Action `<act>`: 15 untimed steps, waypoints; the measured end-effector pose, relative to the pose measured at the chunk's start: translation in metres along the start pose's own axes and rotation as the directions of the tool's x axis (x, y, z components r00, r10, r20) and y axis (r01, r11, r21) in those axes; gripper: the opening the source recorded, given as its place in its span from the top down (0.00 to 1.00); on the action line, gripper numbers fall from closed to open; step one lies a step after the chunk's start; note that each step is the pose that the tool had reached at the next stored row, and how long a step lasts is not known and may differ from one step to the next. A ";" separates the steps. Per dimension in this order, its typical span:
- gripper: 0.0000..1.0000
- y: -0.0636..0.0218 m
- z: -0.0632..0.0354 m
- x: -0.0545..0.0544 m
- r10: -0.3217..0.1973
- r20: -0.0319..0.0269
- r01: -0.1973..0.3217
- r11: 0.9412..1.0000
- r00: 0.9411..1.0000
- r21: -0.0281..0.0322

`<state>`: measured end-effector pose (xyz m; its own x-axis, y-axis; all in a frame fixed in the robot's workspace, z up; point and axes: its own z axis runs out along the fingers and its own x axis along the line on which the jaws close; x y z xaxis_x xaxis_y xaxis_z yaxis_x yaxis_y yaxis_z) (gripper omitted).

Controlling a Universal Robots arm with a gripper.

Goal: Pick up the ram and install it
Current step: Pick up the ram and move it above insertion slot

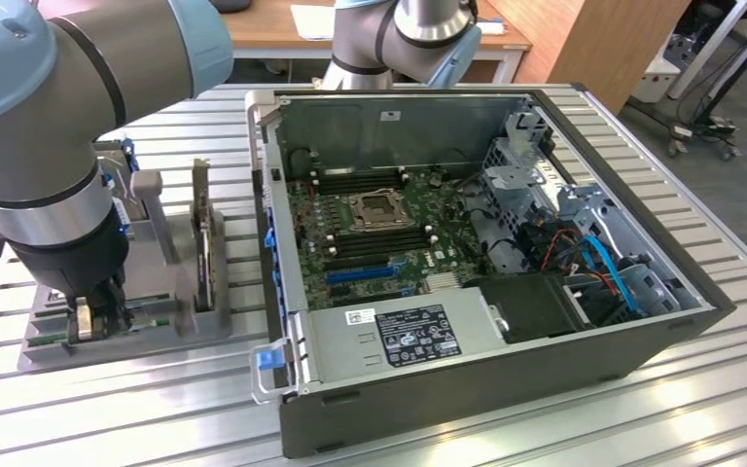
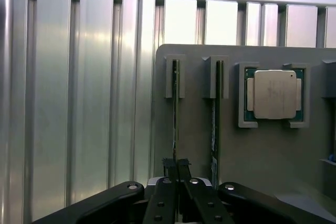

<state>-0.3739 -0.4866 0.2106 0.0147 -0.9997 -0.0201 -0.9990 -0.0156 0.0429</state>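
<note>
The ram (image 2: 175, 124) stands on edge in a slot of the grey holder (image 2: 262, 150), seen edge-on as a thin dark line. My gripper (image 2: 176, 163) is shut on the ram, its black fingers (image 2: 169, 169) pressed together around the middle of the stick. In the exterior view the gripper (image 1: 86, 326) reaches down into the holder (image 1: 127, 345) at the exterior view's left, beside the open computer case (image 1: 478, 389). The motherboard's long memory slots (image 1: 347, 180) lie on either side of the processor socket (image 1: 376, 207).
A second thin stick (image 2: 214, 135) sits in the neighbouring slot, and a processor (image 2: 274, 94) rests in a pocket of the holder. A dark expansion card (image 1: 201, 233) stands upright on the holder. Another arm is behind the case. Ribbed aluminium table (image 1: 504, 438) all around.
</note>
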 end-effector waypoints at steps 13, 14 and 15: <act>0.89 0.0010 -0.0266 -0.001 0.000 0.000 0.000 1.000 1.000 0.000; 0.89 0.0011 -0.0291 -0.001 0.000 0.000 0.000 1.000 1.000 0.000; 0.89 0.0012 -0.0318 -0.001 0.000 0.000 0.000 1.000 1.000 0.000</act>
<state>-0.3738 -0.4866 0.2424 0.0147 -0.9997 -0.0201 -0.9990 -0.0156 0.0428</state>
